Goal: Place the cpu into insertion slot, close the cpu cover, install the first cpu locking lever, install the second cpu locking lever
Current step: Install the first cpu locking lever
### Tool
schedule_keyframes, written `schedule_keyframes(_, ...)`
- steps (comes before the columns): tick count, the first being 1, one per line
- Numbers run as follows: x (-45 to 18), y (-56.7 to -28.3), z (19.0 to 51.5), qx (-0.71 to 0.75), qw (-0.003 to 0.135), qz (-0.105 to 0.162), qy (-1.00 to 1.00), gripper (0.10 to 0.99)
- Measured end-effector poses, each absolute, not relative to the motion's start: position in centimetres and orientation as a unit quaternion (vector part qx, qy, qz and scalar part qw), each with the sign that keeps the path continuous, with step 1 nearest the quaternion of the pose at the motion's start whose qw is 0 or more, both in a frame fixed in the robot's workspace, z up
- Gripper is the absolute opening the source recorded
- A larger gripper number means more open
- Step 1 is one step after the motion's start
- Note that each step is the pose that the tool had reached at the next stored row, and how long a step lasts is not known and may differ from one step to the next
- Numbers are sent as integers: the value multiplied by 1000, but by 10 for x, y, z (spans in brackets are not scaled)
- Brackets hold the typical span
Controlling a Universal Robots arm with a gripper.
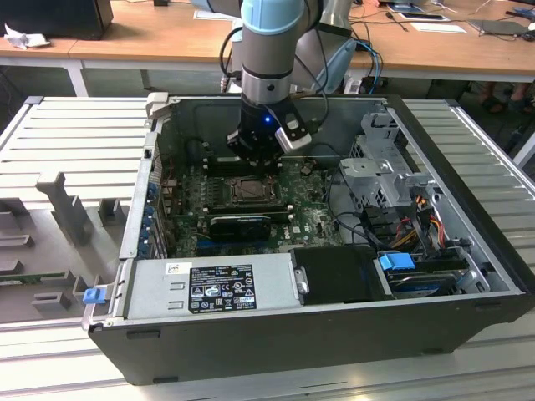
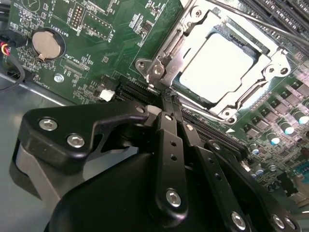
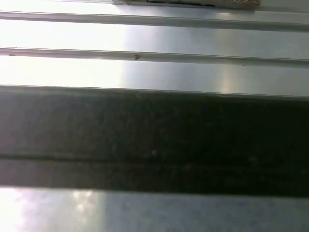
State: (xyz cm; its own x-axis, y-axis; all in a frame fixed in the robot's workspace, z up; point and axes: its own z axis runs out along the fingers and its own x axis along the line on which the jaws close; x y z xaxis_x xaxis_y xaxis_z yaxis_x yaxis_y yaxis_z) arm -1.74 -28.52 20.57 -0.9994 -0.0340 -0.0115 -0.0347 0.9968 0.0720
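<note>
Inside the computer case (image 1: 468, 276), the gripper (image 2: 166, 94), pressed together, touches the cpu locking lever.

Ribbed grey counter (image 1: 75, 134) seen carrying open computer case (image 1: 318, 334) at centre; grey moulded fixtures (image 1: 63, 213) laid toward exterior view's left.

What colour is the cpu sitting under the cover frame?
Pale silvery white; the cpu shows best in the second wrist view, framed by the silvery cpu cover.
</note>
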Motion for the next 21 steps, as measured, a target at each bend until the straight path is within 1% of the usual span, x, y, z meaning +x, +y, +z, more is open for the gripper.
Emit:
schedule_keyframes(2,-17,-285,204,-17,5,30,999,106)
schedule_keyframes(8,-17,-285,202,-17,5,22,1000,106)
schedule_keyframes(10,-17,-285,202,-17,5,24,1000,106)
schedule_keyframes(13,-17,-285,201,-17,5,34,999,106)
schedule_keyframes(18,-17,-285,215,-17,5,35,999,106)
schedule_keyframes(21,-17,-288,215,-17,5,34,999,106)
